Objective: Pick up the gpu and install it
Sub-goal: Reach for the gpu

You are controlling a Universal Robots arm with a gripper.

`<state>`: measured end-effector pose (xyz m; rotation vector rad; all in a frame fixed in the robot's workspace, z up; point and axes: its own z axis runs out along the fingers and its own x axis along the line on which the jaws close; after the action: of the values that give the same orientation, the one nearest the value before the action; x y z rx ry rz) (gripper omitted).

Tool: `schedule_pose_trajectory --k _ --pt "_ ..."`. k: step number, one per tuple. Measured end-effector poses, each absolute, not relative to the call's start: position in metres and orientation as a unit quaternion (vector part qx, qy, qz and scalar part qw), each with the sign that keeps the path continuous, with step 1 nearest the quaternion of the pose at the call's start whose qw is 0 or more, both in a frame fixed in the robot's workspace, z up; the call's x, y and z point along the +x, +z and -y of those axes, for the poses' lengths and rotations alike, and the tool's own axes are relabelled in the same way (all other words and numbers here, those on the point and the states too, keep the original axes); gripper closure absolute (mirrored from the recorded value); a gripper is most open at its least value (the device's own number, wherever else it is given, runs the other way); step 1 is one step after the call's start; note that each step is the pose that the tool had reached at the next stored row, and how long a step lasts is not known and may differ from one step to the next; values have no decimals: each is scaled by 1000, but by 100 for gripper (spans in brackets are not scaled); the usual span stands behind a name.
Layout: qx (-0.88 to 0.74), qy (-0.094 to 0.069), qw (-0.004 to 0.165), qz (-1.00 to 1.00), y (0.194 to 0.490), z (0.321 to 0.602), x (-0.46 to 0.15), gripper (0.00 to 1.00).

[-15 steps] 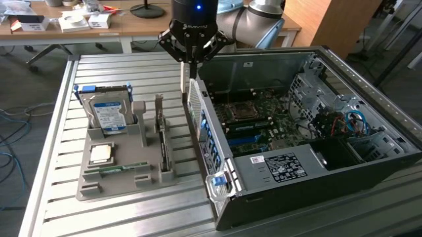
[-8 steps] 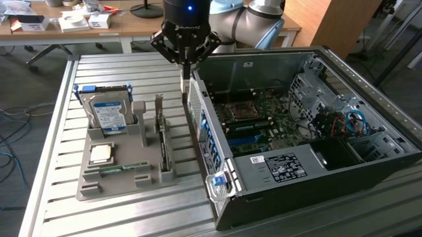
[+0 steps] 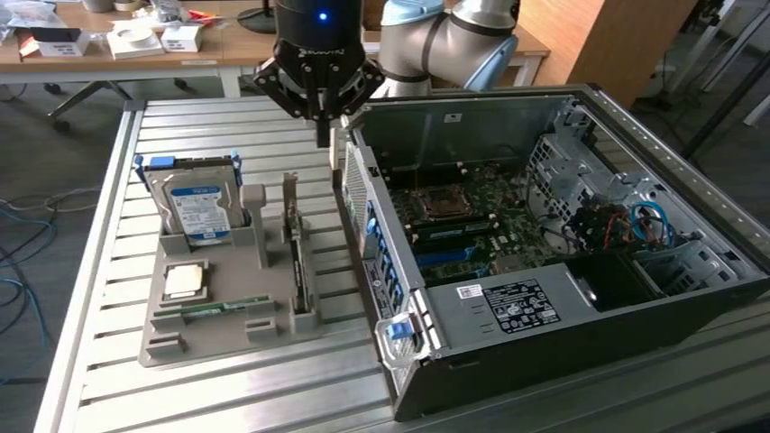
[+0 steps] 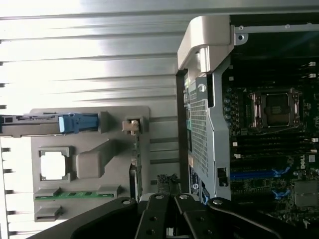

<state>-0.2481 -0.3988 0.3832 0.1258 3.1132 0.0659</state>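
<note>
The gpu (image 3: 295, 257) is a thin dark card standing on edge in a slot of the grey holder (image 3: 229, 336), its metal bracket at the far end. My gripper (image 3: 325, 135) hangs above the table behind the holder, between the gpu's slot and the open computer case (image 3: 506, 311). Its fingers are shut with nothing between them. In the wrist view the gpu (image 4: 136, 159) appears edge-on, with the gripper (image 4: 167, 181) close beside it on the case's side and apart from it.
The holder also carries a hard drive (image 3: 198, 207) with a blue-white label, a square processor (image 3: 183, 281) and a green memory stick (image 3: 216, 309). The case lies open with its motherboard (image 3: 463, 216) exposed. A desk (image 3: 241, 45) with boxes stands behind the slatted table.
</note>
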Motion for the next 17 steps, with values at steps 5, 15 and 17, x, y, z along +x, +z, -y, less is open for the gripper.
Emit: schedule_pose_trajectory --k 5,15,17 --pt "40 21 13 -999 382 399 -256 89" --pt "41 21 13 -999 380 399 -277 89" --pt "41 21 13 -999 379 399 -280 89"
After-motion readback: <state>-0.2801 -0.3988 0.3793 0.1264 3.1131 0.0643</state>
